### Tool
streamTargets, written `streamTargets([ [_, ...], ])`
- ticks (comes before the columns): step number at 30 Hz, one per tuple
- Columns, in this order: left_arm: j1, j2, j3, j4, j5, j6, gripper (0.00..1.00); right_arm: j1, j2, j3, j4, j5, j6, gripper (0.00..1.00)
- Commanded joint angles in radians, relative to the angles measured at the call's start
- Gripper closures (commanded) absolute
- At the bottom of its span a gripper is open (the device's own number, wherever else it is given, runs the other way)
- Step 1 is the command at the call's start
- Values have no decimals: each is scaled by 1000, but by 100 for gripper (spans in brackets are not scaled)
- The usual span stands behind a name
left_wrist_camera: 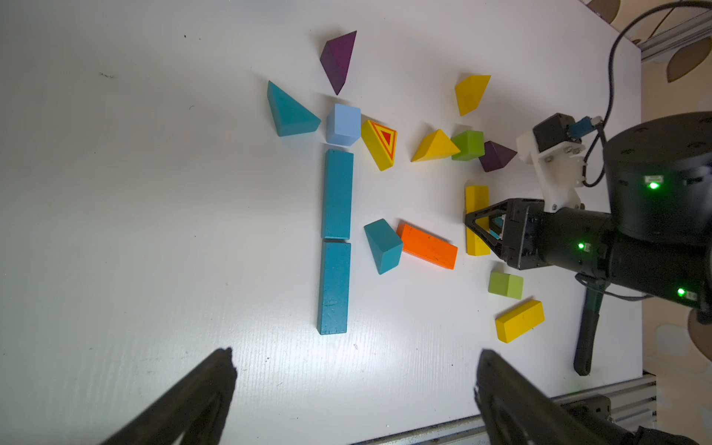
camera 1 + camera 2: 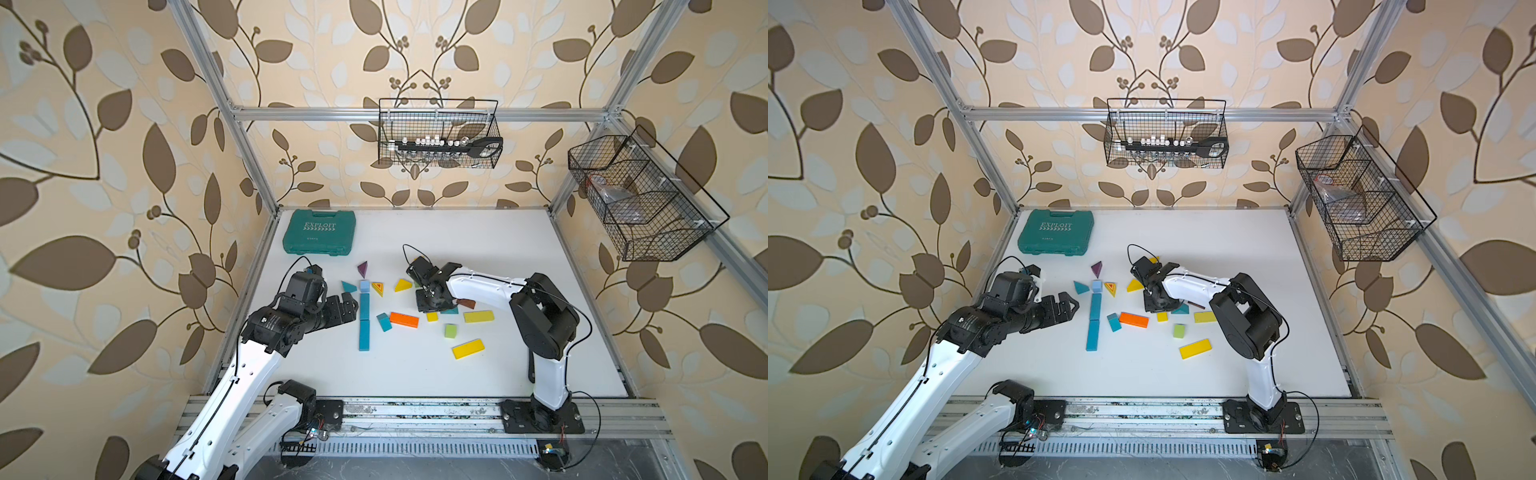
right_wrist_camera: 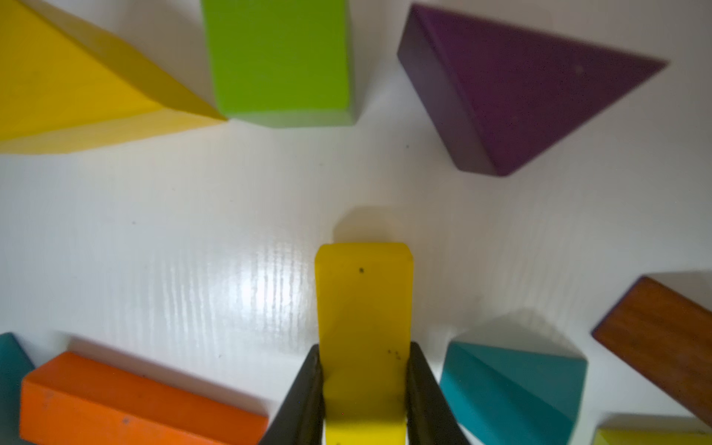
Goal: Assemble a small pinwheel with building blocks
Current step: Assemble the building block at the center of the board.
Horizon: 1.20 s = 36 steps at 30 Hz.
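Two teal bars point(image 2: 364, 334) end to end, in line with pale blue cube point(image 2: 365, 285).

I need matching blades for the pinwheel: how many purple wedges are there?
2. One purple wedge lies beyond the pale blue cube, farther from the robot; the other beside the green cube, under the right arm. That arm may hide more.

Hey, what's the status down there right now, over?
Left pincer open, empty. Right pincer shut on yellow block. Pinwheel stem, hub laid. Orange bar, teal wedge flank the grip.
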Motion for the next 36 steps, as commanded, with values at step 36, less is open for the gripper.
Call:
streamTargets([
  [36,7,-29,-2,13,3,11,1,40,120,181,-110,82,151,68],
])
